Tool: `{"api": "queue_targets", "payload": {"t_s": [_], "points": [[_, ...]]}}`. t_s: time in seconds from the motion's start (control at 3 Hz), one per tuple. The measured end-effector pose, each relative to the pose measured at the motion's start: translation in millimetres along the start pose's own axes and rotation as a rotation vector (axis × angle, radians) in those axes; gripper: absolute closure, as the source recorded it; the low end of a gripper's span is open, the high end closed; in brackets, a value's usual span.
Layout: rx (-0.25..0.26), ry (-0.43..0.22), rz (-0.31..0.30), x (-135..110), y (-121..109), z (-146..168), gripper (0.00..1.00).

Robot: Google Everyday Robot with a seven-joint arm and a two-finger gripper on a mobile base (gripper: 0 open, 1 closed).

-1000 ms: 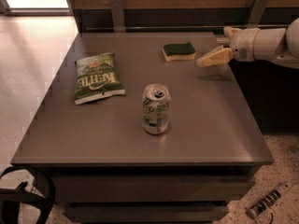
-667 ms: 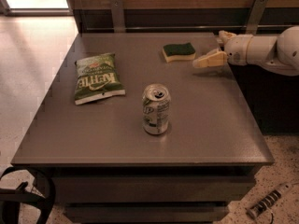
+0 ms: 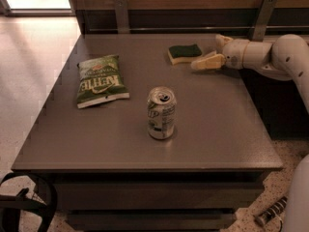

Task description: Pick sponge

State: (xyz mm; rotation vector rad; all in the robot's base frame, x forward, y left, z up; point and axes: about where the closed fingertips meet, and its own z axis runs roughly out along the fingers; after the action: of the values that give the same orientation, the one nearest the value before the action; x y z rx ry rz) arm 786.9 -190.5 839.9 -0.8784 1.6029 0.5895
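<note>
– Three items on the table: sponge, Kettle chip bag, soda can. The sponge lies flat at the far side, right of centre, green scouring face up and yellow foam showing at the front edge.

– Gripper?

– The gripper comes in from the right, low over the table, just beside the sponge's right end. Jaws look spread, nothing between them. The lower finger points at the sponge with its tip near the right corner. Looks apart, though I can't rule out contact.

– So the grasp isn't made yet. Risks?

– Main one, as I see it: the sponge isn't between the fingers. If the arm drives left on this line, the fingers straddle the sponge instead of shoving it. It's light, so if knocked I'd expect it to slide or spin toward the back edge.

– Others?

– Low profile. The fingers need to go nearly to the surface, so too deep scrapes the table and too high closes on the top layer only. The foam is soft and could squash and slip out on the lift.

– Can and bag?

– Well apart from the sponge, toward the front and left. No clash likely.
</note>
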Motion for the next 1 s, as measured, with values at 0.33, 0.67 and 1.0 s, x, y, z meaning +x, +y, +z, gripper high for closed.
{"api": "queue_targets", "payload": {"t_s": [0.33,0.67,1.0], "points": [[-0.015,-0.007,0.024,7,4,11,0.0],[-0.022,-0.016,0.042,13,7,20,0.0],[-0.04,-0.026,0.045,12,13,32,0.27]]}}
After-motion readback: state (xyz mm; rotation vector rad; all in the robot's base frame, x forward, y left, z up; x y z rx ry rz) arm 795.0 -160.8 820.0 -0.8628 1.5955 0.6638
